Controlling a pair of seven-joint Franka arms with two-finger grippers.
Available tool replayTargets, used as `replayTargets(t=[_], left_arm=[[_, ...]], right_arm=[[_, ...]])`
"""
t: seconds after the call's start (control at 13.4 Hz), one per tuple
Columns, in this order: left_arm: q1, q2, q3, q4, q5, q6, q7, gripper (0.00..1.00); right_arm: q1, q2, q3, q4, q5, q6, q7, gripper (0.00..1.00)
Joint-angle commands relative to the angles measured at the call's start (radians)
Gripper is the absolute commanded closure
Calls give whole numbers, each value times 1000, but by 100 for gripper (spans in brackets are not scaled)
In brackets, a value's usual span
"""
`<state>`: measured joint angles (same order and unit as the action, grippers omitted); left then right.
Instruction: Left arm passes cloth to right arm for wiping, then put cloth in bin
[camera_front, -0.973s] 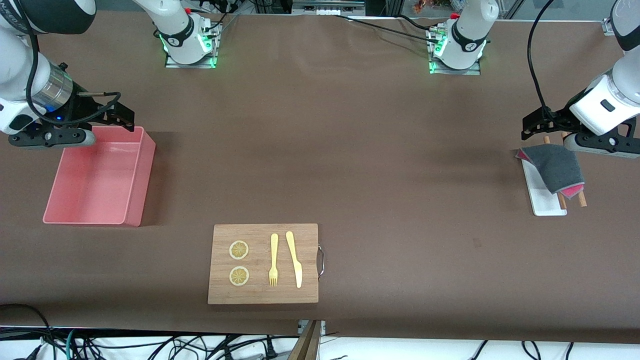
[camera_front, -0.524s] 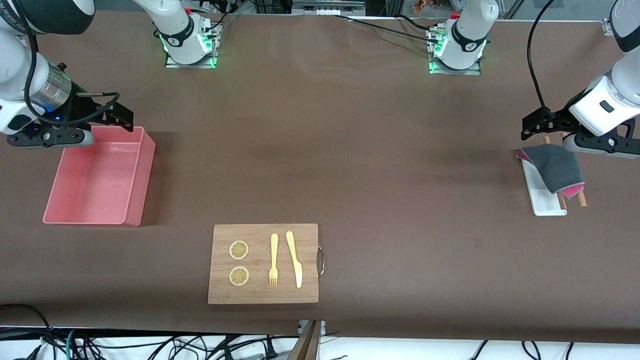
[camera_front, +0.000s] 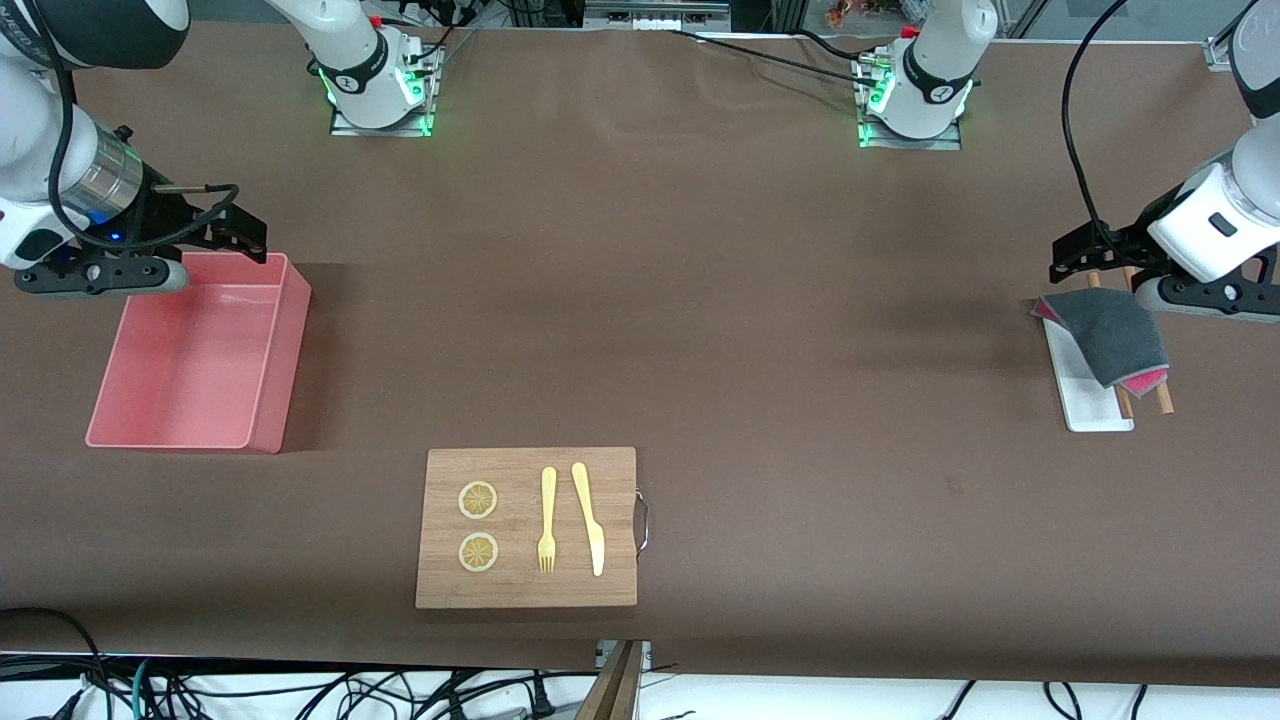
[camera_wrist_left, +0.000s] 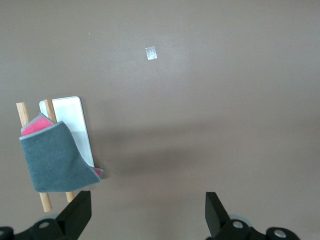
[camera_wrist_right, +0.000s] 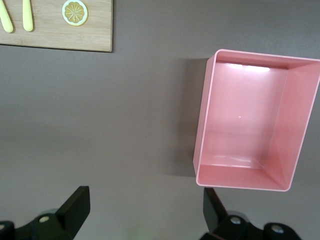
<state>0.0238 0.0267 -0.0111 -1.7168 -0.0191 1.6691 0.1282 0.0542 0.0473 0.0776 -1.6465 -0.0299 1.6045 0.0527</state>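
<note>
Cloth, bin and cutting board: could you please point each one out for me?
Cloth (camera_front: 1112, 332), front view, middle of its grey side.
Bin (camera_front: 278, 360), front view, its side wall.
Cutting board (camera_front: 520, 590), front view, bare wood near its edge.

The left gripper (camera_front: 1068, 262) has drifted a little toward the left arm's end of the table, and its white wrist now sits slightly farther out over the end of the cloth (camera_front: 1110, 335) that lies away from the front camera. The left gripper's fingers stand wide apart and empty.
</note>
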Motion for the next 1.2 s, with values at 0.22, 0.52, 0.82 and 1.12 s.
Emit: replayTargets(t=[0.22,0.52,0.82,1.12], left_arm=[[195,68,0,9,-13,-5,414,0],[365,238,0,127,-16,3,774,0],[487,419,-1,244,-62,1,1092,0],[542,548,-1,307,-79,4,1365,0]], right_arm=[[-10,8,5,21,-4,-15,-24,0],[-11,9,5,21,-5,-15,-24,0],[-11,10,5,21,-4,-15,-24,0],[-11,10,5,22,-5,-15,-24,0]])
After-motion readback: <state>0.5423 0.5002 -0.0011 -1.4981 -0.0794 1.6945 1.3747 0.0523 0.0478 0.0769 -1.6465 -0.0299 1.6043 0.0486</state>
